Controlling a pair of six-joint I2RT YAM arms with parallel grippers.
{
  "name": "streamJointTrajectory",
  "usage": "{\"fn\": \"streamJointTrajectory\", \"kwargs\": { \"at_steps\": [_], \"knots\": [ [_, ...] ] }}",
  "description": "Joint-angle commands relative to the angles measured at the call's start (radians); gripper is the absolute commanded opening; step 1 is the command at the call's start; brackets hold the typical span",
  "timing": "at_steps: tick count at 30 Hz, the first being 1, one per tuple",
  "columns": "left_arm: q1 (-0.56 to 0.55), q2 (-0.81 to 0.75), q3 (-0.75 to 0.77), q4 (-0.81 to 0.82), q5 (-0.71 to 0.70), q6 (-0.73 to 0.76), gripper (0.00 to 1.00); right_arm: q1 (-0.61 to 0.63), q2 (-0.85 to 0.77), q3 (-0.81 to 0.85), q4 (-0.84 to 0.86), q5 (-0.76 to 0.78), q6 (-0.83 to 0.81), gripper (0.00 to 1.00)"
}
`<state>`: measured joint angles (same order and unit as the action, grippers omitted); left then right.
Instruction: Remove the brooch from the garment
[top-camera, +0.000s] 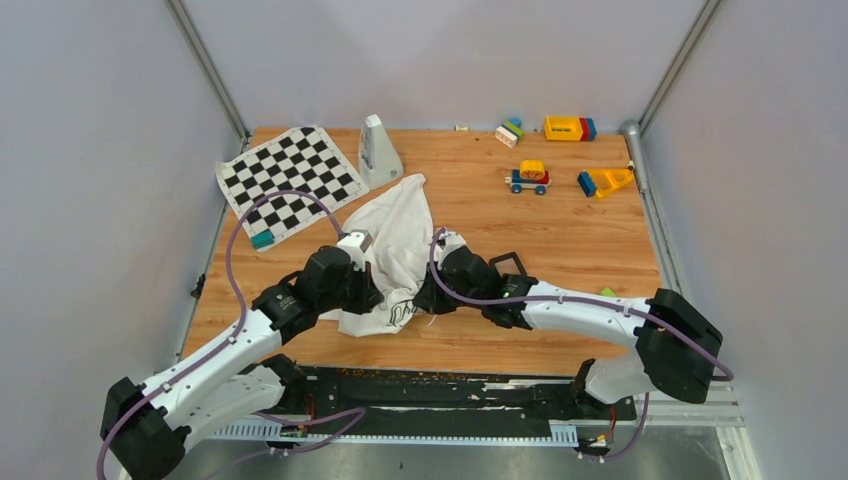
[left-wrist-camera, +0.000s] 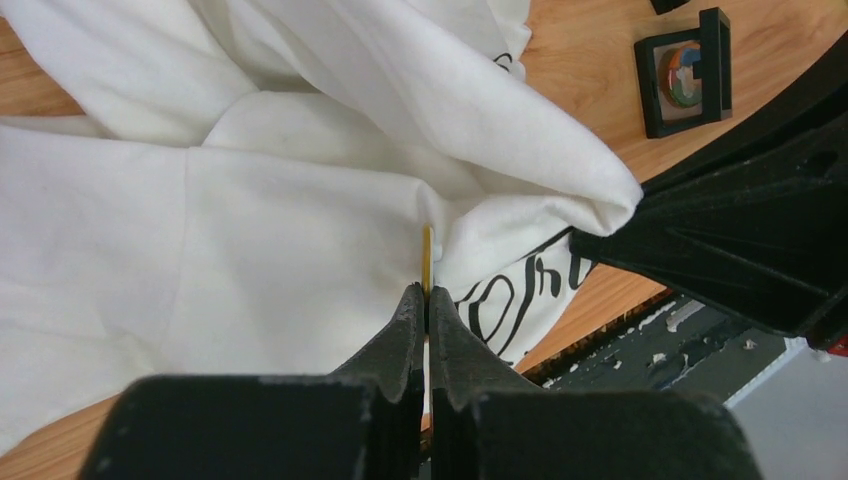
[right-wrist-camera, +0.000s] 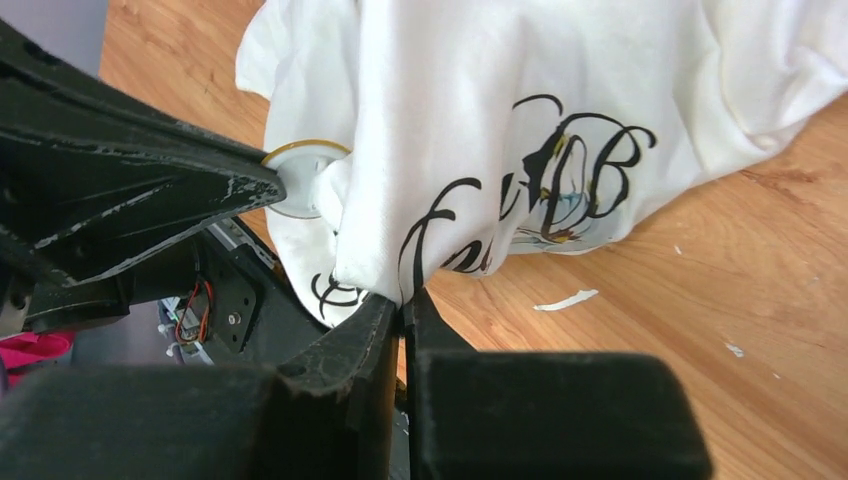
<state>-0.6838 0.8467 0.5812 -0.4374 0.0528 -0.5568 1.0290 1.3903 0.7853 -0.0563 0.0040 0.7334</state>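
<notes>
Pinching from both sides, two arms meet at white garment (top-camera: 398, 232), bunched mid wooden table (top-camera: 570, 250). Left gripper (left-wrist-camera: 427, 294) jaws pressed together on brooch (left-wrist-camera: 427, 255), gold-rimmed disc seen edge-on against cloth. Right gripper (right-wrist-camera: 403, 302) jaws closed on printed fold of garment, just beside brooch. Checkered mat (top-camera: 290, 180) far left, toy blocks (top-camera: 568, 128) at back.

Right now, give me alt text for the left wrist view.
The left tool is shut on the brooch, seen edge-on against the white garment. At right, the right tool pinches a fold of it; a small black case lies on the table beyond.
</notes>
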Motion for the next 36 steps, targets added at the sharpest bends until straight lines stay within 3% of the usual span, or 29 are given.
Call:
{"fn": "streamJointTrajectory", "kwargs": {
  "at_steps": [1, 14, 25, 31, 36],
  "knots": [
    [0.012, 0.005, 0.033, -0.030, 0.055, -0.014, 0.00, -0.020, -0.022, 0.065, -0.025, 0.030, -0.040, 0.04],
    [0.012, 0.068, 0.120, -0.082, 0.089, -0.026, 0.00, -0.044, -0.022, 0.145, -0.068, 0.049, -0.106, 0.01],
    [0.024, 0.084, 0.198, -0.138, 0.058, -0.017, 0.00, -0.072, 0.025, 0.184, -0.069, -0.043, -0.139, 0.02],
    [0.025, -0.011, 0.111, -0.004, -0.022, -0.083, 0.00, -0.071, -0.044, 0.010, 0.089, -0.196, -0.008, 0.02],
    [0.024, -0.025, 0.019, 0.189, -0.045, -0.087, 0.00, -0.065, 0.025, -0.050, 0.192, -0.330, 0.070, 0.03]
  ]
}}
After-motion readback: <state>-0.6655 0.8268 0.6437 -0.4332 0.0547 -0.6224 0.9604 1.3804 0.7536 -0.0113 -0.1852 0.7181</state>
